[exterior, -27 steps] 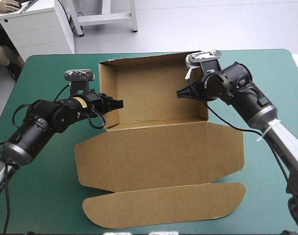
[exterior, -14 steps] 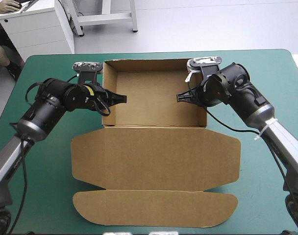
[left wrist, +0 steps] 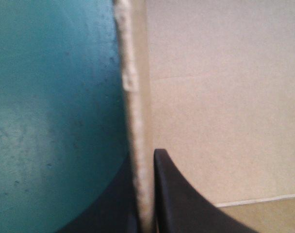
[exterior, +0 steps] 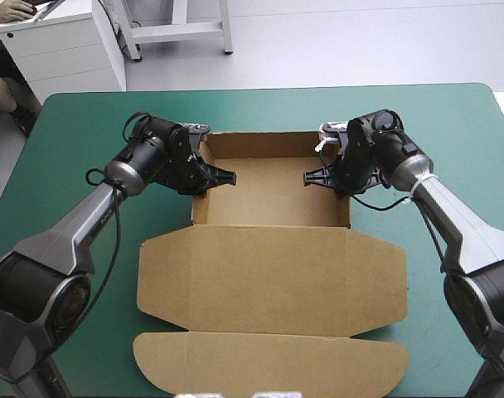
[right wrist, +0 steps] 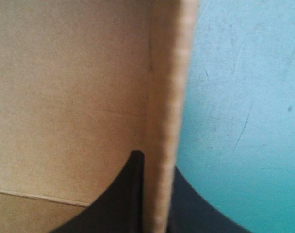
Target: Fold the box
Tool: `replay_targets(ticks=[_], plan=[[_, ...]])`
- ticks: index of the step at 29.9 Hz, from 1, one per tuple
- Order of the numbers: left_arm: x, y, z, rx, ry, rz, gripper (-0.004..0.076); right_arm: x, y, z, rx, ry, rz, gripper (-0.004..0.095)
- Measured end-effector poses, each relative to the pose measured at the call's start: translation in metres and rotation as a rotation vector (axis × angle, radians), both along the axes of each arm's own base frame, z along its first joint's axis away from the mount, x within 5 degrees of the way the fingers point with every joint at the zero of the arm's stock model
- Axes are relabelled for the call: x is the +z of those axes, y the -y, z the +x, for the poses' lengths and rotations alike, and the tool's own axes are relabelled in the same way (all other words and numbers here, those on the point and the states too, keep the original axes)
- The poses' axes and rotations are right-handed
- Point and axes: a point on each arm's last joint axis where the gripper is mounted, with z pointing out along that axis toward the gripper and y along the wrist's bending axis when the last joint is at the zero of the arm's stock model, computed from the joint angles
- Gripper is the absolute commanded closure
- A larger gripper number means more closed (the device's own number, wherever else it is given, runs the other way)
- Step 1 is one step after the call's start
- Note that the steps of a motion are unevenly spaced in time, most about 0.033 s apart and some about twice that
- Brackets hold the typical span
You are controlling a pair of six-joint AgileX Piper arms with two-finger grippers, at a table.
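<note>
Brown box is being lowered onto the teal-green table as an open tray between the two tools. Its lid lies flat on the near side of them, with a rounded flap at its end.

Much of each grip is hidden from above. The left tool shows only one black finger reaching into the tray; the other is lost behind the side wall and the wrist. The right tool likewise shows one finger inside, by the opposite wall.

The wrist views are clearer. The left tool has its fingers nearly closed on its wall, one on the table side and one on the tray's inner side, with the blurred top edge of the board running ahead between them. The right tool pinches its wall in the same way, the tray's floor beside one finger and the table beside the other. Only the fingers' bases and a short stretch of wall show, so how far down they reach cannot be told.

Inside the tray are its bare brown floor and the one inner finger of each tool.
</note>
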Motion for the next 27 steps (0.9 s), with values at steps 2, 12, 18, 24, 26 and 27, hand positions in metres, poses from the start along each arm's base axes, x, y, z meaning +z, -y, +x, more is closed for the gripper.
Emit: replay_targets(ticks=[2, 12, 18, 24, 26, 27], plan=[[-0.01, 0.003, 0.003, 0.002, -0.026, 0.001, 0.0734, -0.009, 0.002, 0.005, 0.005, -0.03, -0.007, 0.0911], [-0.028, 0.008, 0.012, 0.003, -0.061, 0.01, 0.0717, -0.036, 0.001, 0.016, 0.017, -0.093, -0.033, 0.0889], [-0.032, 0.009, 0.014, -0.066, -0.053, 0.029, 0.047, -0.037, 0.001, 0.016, 0.032, -0.098, -0.035, 0.0483], [-0.038, 0.01, 0.015, -0.085, -0.068, 0.038, 0.024, -0.039, -0.001, 0.015, 0.039, -0.119, -0.025, 0.0057], [-0.038, 0.01, 0.015, -0.085, -0.068, 0.038, 0.0241, -0.039, -0.001, 0.015, 0.04, -0.118, -0.026, 0.0049], [-0.038, 0.01, 0.015, -0.085, -0.068, 0.038, 0.0241, -0.039, -0.001, 0.015, 0.04, -0.118, -0.026, 0.0049]])
